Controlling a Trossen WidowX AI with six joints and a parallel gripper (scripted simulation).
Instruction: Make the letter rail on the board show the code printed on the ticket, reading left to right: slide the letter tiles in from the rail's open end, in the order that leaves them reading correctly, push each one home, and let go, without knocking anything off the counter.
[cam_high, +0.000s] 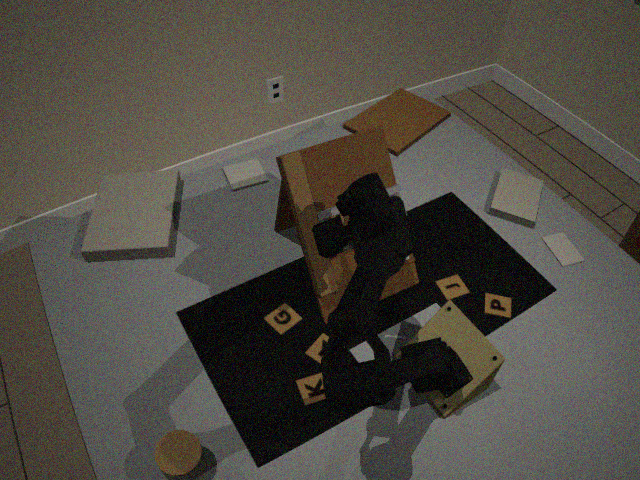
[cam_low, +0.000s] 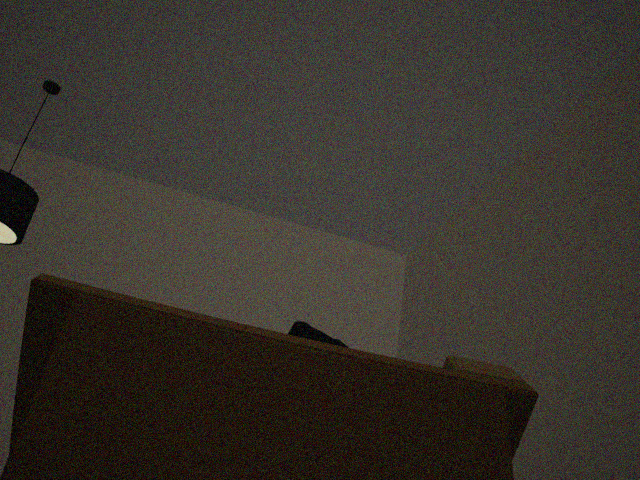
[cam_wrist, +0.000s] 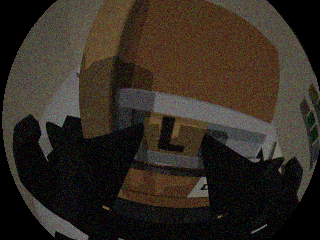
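My gripper is shut on the L tile, one finger at each side. The tile stands upright at the pale rail, left of its middle in the wrist view, and appears to sit between its upper and lower strips. The rail runs across the tilted wooden board. The ticket below the rail is mostly hidden by a finger. On the black mat lie the G tile, K tile, J tile, P tile and a partly hidden tile.
A yellowish block stands beside the arm at the mat's front edge. A round wooden piece is front left. A large pale slab, a small pale block, a wooden panel and another pale block lie farther out.
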